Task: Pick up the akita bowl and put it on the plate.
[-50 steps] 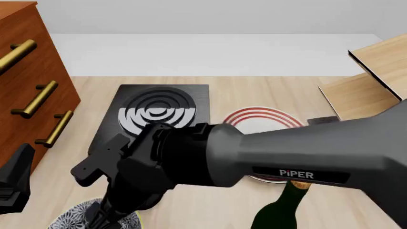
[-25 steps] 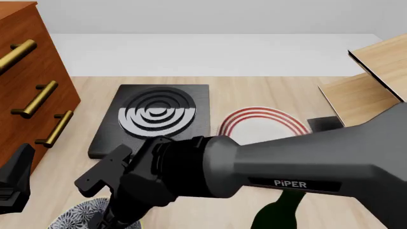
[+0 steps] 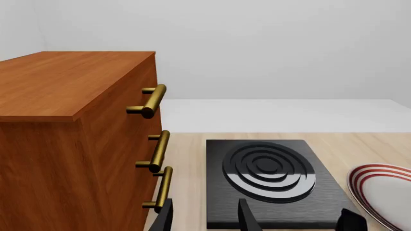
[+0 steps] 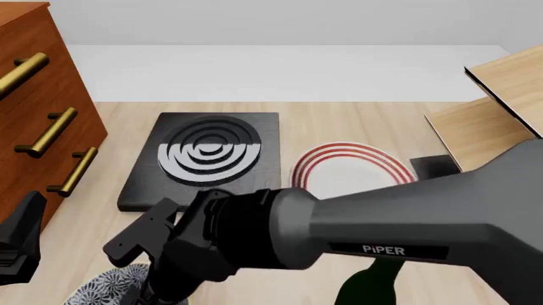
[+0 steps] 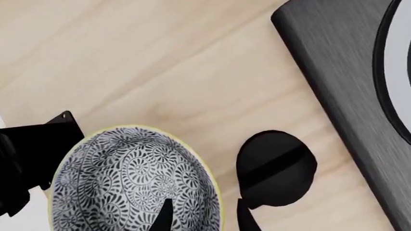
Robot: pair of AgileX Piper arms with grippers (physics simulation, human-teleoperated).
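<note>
The akita bowl point(image 5: 132, 185), with its blue-grey floral inside and pale rim, sits on the table at the near left edge point(image 4: 98, 291). My right gripper point(image 5: 204, 219) is open above the bowl's rim, one finger over the inside and the other outside it. In the front view the right arm point(image 4: 339, 235) crosses from right to lower left and hides the gripper's fingers. The plate point(image 4: 350, 166), white with red rings, lies mid-table beyond the arm, partly covered by it. My left gripper point(image 3: 205, 221) is open and empty, pointing at the black slab.
A black square slab point(image 4: 208, 159) with grey rings lies left of the plate. A wooden drawer cabinet point(image 4: 38, 114) with brass handles stands at the left. A dark green bottle point(image 4: 373, 289) stands under the right arm. Light wooden boards point(image 4: 496, 108) are at the right.
The right arm has sunk lower and nearer, toward the bowl, and more of the plate's red rings show behind it. The left arm has not moved.
</note>
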